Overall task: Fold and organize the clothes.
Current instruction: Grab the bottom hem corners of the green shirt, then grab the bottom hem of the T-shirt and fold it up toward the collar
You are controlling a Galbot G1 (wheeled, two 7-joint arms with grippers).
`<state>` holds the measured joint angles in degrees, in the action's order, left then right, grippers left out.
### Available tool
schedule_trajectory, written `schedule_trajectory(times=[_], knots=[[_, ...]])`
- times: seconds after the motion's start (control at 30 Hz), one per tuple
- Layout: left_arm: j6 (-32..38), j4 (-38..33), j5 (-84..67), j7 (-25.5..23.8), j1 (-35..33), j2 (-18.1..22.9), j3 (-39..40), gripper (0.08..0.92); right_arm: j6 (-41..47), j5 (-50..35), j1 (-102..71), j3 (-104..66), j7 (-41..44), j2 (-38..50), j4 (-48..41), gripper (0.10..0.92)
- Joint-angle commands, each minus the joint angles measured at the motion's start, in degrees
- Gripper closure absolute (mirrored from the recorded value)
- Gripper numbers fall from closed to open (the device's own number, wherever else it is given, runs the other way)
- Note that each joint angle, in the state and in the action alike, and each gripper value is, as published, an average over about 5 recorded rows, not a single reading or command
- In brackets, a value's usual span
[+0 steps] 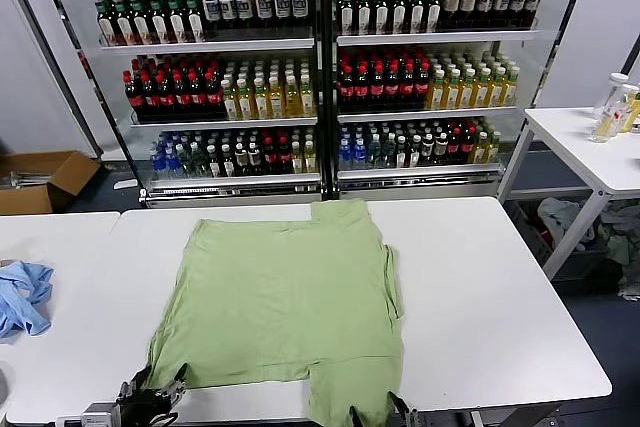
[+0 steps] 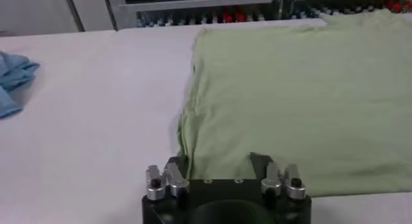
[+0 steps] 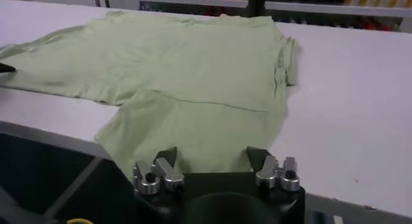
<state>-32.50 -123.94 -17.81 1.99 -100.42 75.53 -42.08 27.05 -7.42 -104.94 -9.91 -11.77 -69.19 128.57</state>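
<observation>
A pastel-green shirt (image 1: pixel 285 312) is laid flat on the white tabletop (image 1: pixel 500 297), one sleeve draped over the near edge. The left gripper (image 2: pixel 219 166) is positioned at the shirt's near left corner, the right gripper (image 3: pixel 212 156) at the draped sleeve; both sets of fingers appear spread wide, nothing held.

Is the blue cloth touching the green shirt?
Apart. The head view shows the blue cloth at the table's left edge and the green shirt in the middle, with bare white table between them.
</observation>
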Motion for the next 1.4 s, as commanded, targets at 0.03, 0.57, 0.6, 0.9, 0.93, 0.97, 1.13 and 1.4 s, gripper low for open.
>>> schedule_trajectory(times=[0.03, 0.57, 0.6, 0.9, 0.93, 0.97, 1.13, 1.4], knots=[[-0.7, 1.8, -1.7, -0.3, 0.1, 0.2, 0.2, 0.450, 2.6, -7.7, -0.2, 0.1, -0.2, 0.1, -0.2, 0.457], [3.0, -6.3, -10.3, -1.2, -0.9, 0.9, -1.6, 0.891, -0.7, -11.5, -0.1, -7.8, 1.2, 3.5, 9.5, 0.912], [3.4, -7.0, -11.1, -1.2, -0.9, 0.9, -1.9, 0.907, -0.8, -11.9, 0.0, -8.4, 1.2, 3.8, 10.3, 0.919], [5.2, -11.0, -16.4, -2.6, -0.7, 0.3, -3.7, 0.916, -1.6, -13.6, 3.4, -10.6, 1.3, 5.8, 13.6, 0.919], [5.4, -11.0, -16.8, -2.8, -0.4, -0.1, -3.7, 0.916, -1.5, -14.1, 4.5, -10.8, 1.2, 6.1, 13.3, 0.919], [5.6, -10.6, -17.0, -3.0, 0.1, -0.6, -3.7, 0.916, -1.5, -14.5, 5.6, -10.9, 1.2, 6.4, 12.8, 0.919], [6.5, -6.4, -18.3, -3.3, 4.3, -4.1, -3.1, 0.916, -1.3, -16.9, 12.4, -10.8, 0.8, 7.8, 8.1, 0.919], [7.8, 0.4, -20.2, -3.9, 9.2, -8.4, -1.1, 0.916, -0.5, -19.4, 23.1, -8.7, 0.6, 10.1, 0.6, 0.919]])
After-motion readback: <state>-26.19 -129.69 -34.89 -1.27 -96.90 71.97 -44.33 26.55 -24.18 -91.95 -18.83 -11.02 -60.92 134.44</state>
